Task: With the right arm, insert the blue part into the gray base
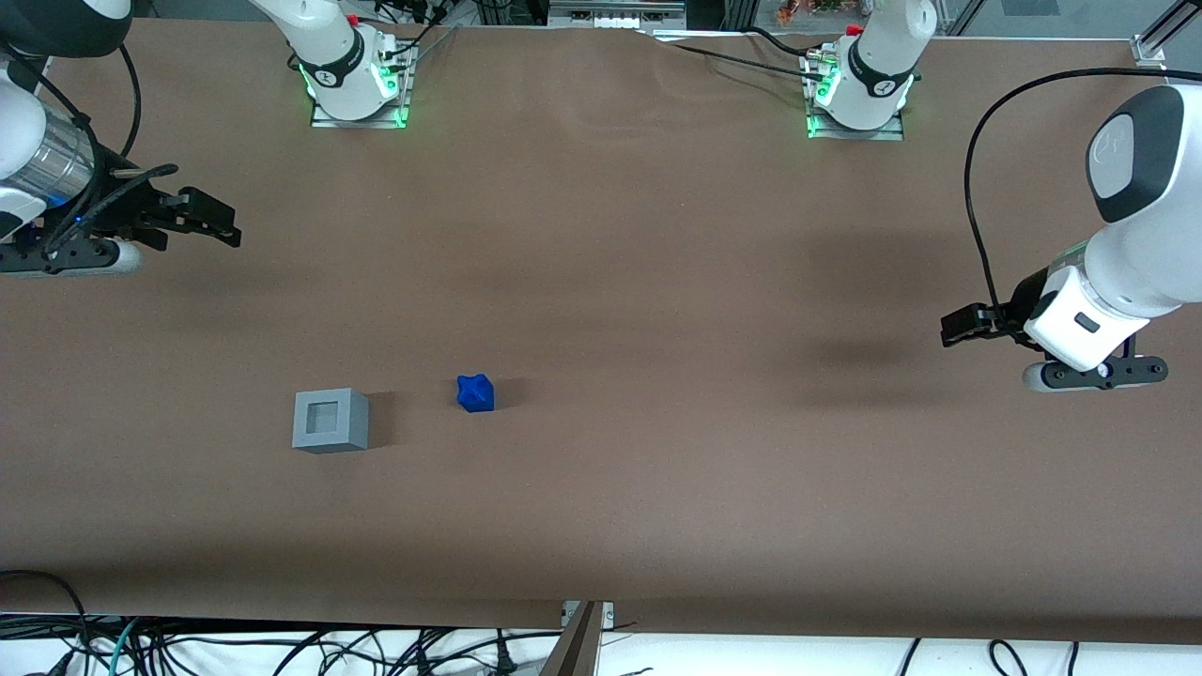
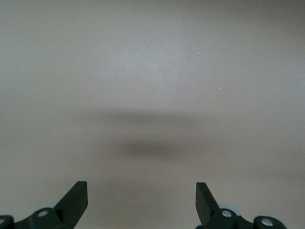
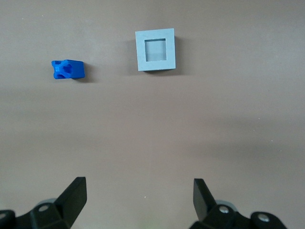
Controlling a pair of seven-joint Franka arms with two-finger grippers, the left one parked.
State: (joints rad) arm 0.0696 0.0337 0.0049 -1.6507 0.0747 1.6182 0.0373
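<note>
The blue part (image 1: pixel 475 393) lies on the brown table, beside the gray base (image 1: pixel 330 421) with a clear gap between them. The gray base stands upright with its square recess facing up and empty. Both also show in the right wrist view: the blue part (image 3: pixel 68 70) and the gray base (image 3: pixel 155 49). My right gripper (image 1: pixel 221 225) hangs above the table at the working arm's end, farther from the front camera than both objects. It is open and empty, its fingers (image 3: pixel 76 193) wide apart in the wrist view.
The two arm bases (image 1: pixel 355 70) (image 1: pixel 859 84) are bolted at the table's edge farthest from the front camera. Cables lie along the table's near edge (image 1: pixel 282 648).
</note>
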